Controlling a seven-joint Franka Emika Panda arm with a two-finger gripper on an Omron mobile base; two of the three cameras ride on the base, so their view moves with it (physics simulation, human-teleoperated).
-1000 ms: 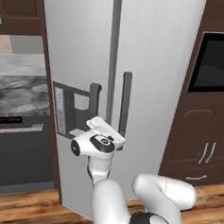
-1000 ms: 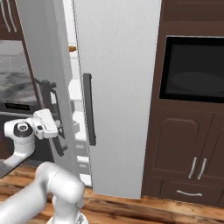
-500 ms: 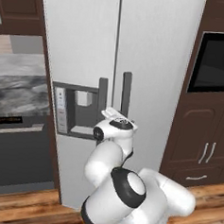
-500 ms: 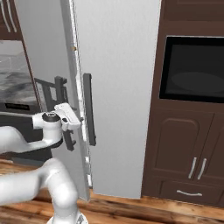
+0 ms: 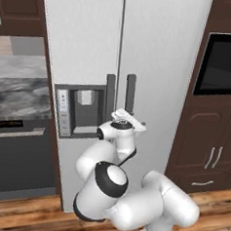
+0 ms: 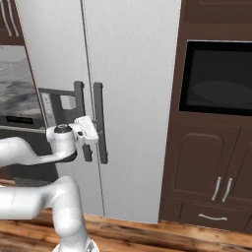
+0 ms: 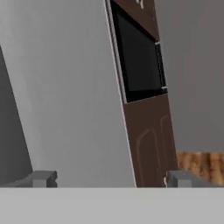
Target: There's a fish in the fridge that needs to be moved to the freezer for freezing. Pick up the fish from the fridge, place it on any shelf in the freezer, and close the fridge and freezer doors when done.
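Simulated kitchen w/ a tall white side-by-side refrigerator; the fridge and freezer doors (image 5: 122, 64) both look flat and flush w/ each other in the left and right base views, seam running straight down the middle. The narrower door is at left and carries a grey water dispenser panel (image 5: 80, 110); the wider door is at right. Two dark grey vertical bar handles (image 6: 98, 120) stand just either side of the seam. The fish can't be seen, nor the inside of the fridge or freezer, since the doors cover both. White robot arm rises from below and bends up to the handles; its hand (image 5: 132, 122) sits right at the wider door's handle in the left base view, and at (image 6: 87, 132) in the right base view it overlaps the narrower door's handle, just beside the other one. Whether it touches either can't be told. In the hand view the two dark fingertips (image 7: 43, 178) sit far apart near the lower corners, so the hand is spread wide w/ nothing between them. That tilted view looks along the white door face toward dark brown cabinets (image 7: 148, 144) and a black built-in oven window (image 7: 138, 59). Same oven (image 6: 216, 78) is right of the refrigerator; marbled grey counter (image 5: 19, 93) at left; wood floor (image 6: 162, 238) below. No readable brand, label or writing anywhere.
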